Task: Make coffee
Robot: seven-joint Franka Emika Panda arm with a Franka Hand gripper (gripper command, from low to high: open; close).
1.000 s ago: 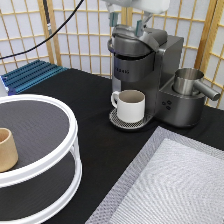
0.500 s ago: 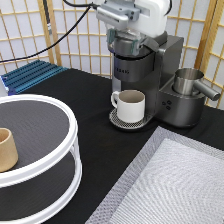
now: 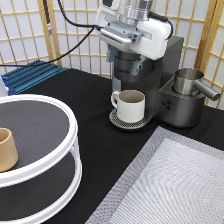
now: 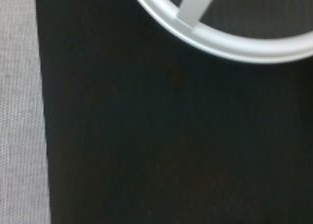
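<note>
The white two-finger gripper has been lowered since a second ago onto the top of the dark grey coffee machine; it is open; directly beneath it the white ceramic mug is seated on the round drip tray; pressing appears underway.

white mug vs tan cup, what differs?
The white mug has a handle; the tan cup shows none. The mug sits on the coffee machine's drip tray, under the gripper; the cup stands on the round white shelf's upper tier at the exterior view's left. Both stand upright.
</note>
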